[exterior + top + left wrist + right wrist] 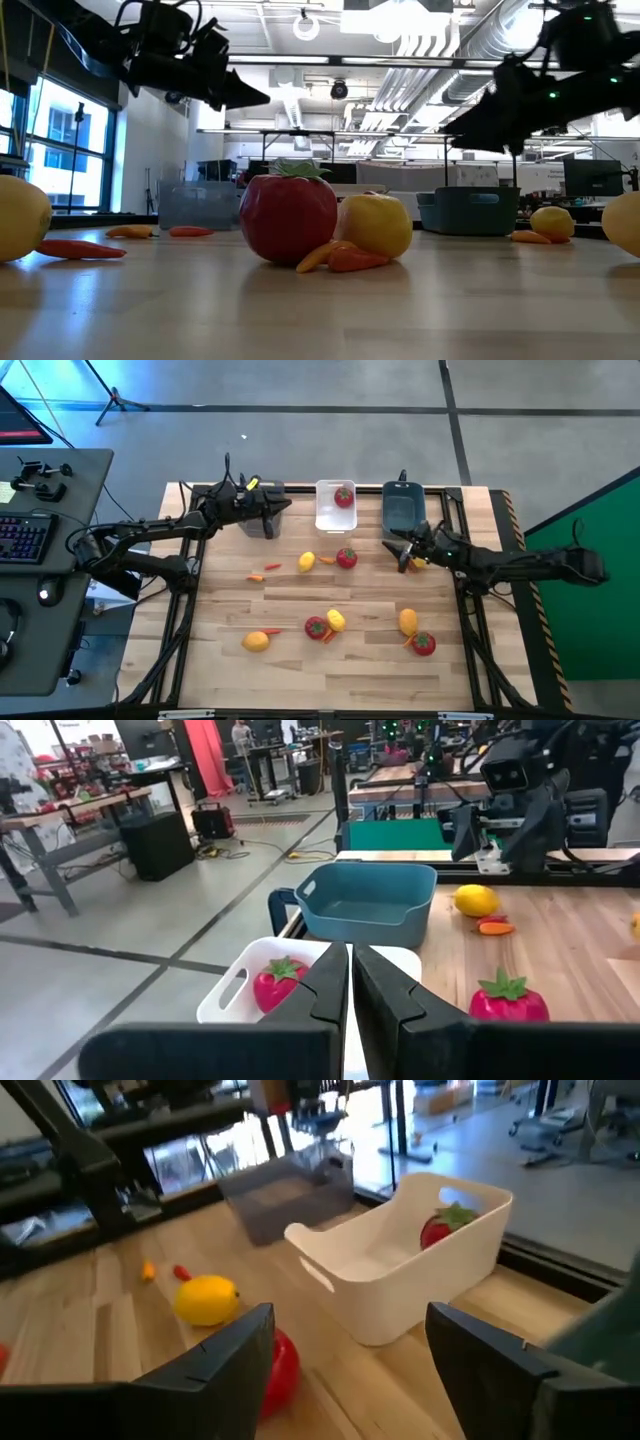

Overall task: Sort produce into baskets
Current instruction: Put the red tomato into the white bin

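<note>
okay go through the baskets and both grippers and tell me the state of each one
White plastic basket: holds one red tomato.
Dark teal basket: looks empty.
Smoky grey translucent basket: contents cannot be told.
Left gripper: shut, empty, above the grey basket.
Right gripper: open, empty, near the teal basket.

no readable text, labels, brand names, numbers or signs appear in any view — not on the produce, the baskets, the table, the arms or the room behind.
</note>
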### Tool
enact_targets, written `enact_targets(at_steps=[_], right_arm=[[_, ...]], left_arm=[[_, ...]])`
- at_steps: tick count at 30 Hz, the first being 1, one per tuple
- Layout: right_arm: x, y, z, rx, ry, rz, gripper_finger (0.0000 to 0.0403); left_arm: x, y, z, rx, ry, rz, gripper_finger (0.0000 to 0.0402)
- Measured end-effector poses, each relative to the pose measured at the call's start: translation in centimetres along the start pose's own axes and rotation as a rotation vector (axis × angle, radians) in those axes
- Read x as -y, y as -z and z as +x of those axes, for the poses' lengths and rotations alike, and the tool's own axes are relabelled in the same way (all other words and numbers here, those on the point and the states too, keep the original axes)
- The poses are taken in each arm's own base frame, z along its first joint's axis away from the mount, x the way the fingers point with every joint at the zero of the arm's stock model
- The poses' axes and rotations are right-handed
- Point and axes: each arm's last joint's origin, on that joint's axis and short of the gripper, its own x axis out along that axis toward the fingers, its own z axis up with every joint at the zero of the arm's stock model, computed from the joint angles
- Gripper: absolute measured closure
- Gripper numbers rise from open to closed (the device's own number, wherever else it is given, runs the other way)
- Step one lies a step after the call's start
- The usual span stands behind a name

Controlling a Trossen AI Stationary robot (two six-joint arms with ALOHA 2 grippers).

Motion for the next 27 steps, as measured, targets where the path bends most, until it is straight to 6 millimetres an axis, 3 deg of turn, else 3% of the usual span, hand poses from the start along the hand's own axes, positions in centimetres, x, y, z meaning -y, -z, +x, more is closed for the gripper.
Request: enact_targets(at_steps=[8,15,22,27], right_arm=[[-1.9,-1.4,4.9,-0.156,-0.075,-0.037,0.015],[-3.2,-1.3,8.9,-0.349,-0.071,-0.087,0.015],[-4.1,-1.4,11.4,-0.455,-0.054,-0.157,0.015],[-4.7,-1.2,12.1,-0.477,-0.042,-0.201,0.015]], left_arm=[[0.0,0.2,0.0,-0.016,0.002,0.002,0.0397],[0.1,0.2,0.0,-0.023,-0.001,0.0,0.0397],[0.2,0.5,0.0,-0.051,0.006,-0.01,0.0397],[0.2,0.6,0.0,-0.064,0.008,-0.019,0.0397]])
